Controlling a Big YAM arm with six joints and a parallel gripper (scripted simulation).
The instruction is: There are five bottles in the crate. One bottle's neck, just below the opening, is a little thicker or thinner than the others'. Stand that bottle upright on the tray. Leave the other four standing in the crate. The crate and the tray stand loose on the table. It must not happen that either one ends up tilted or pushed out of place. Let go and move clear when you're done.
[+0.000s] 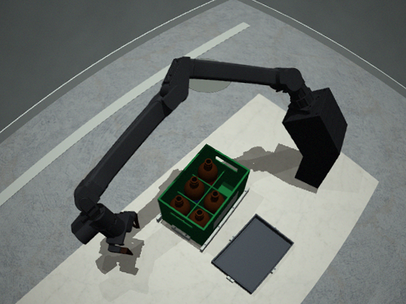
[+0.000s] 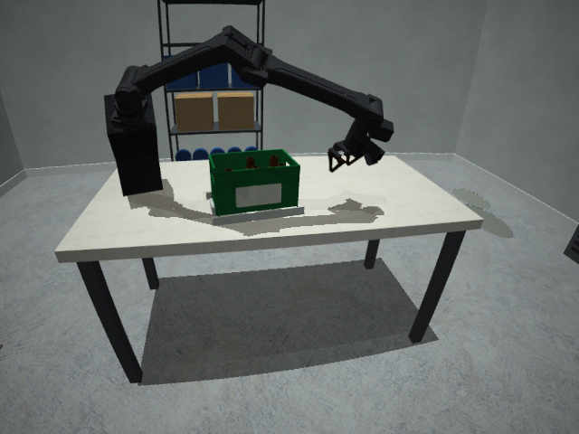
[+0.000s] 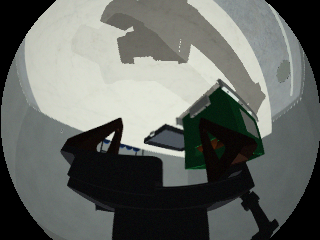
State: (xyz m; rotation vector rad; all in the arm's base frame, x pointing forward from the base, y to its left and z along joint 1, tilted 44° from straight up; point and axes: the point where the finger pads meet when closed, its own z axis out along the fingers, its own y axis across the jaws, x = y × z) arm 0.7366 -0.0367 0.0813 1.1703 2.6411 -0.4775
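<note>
Top view, L to R: the jaws (image 1: pixel 135 241) (image 2: pixel 339 165) hang over the table (image 1: pixel 182 279) (image 2: pixel 374 196) (image 3: pixel 60 65) at far L, well apart from crate & tray. They're fully open, w/ nothing btwn the fingers. The dark arm (image 1: pixel 133 139) (image 2: pixel 308 84) runs up from there, bends, then goes R to its base.

Next, approx. mid-pic: green crate (image 1: pixel 194 232) (image 2: pixel 224 191) (image 3: pixel 210 115), upright on the table. It has 6 compartments, 5 w/ one brown bottle each (the bottles (image 1: pixel 194 189) (image 2: pixel 251 162) (image 3: pixel 210 146) stand upright). L col. has 3; R col. has 2, in the middle & near compartments. Task's bottle is among these 5, but can't tell which: neck diffs too small to make out. Pale rails (image 1: pixel 226 218) (image 2: pixel 257 215) (image 3: pixel 200 106) lie along the crate's R side & near end.

R of crate, just beside but apart: dark grey tray (image 1: pixel 252 253) (image 3: pixel 166 139), flat on the table, w/ small pale brackets (image 1: pixel 230 279) at its edges. Farther up & R, the black pedestal (image 1: pixel 333 130) (image 2: pixel 137 158) bears the arm.
</note>
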